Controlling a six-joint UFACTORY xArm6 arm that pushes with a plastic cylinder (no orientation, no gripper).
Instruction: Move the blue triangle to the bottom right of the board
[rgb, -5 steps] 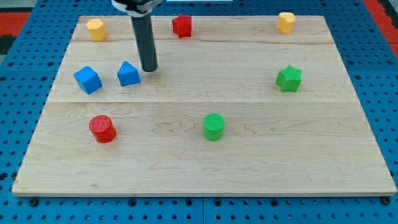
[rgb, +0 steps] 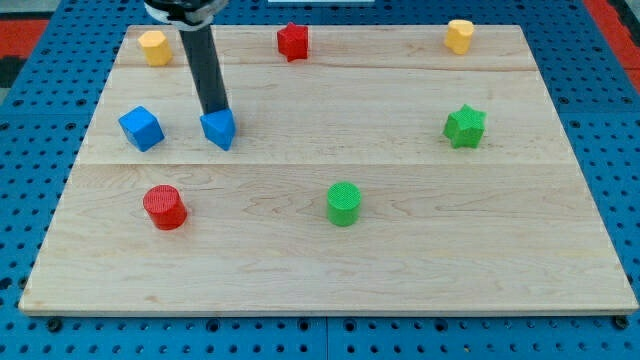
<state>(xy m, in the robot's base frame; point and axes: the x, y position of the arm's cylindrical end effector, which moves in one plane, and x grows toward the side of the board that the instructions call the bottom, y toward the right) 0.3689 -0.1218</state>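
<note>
The blue triangle (rgb: 220, 130) lies on the wooden board (rgb: 330, 260) in its left half, a little above mid-height. My tip (rgb: 215, 111) rests against the triangle's top edge, touching it from the view's top. The rod rises from there to the view's top left. A blue cube (rgb: 141, 128) sits just left of the triangle, apart from it.
A yellow block (rgb: 154, 46) is at the top left, a red star-like block (rgb: 293, 41) at top centre, a yellow block (rgb: 460, 35) at top right. A green star (rgb: 465, 126) is at the right, a green cylinder (rgb: 343, 203) below centre, a red cylinder (rgb: 164, 207) at lower left.
My tip moved left from the triangle's right side to its top edge. The blue triangle shifted slightly right and down and turned a little.
</note>
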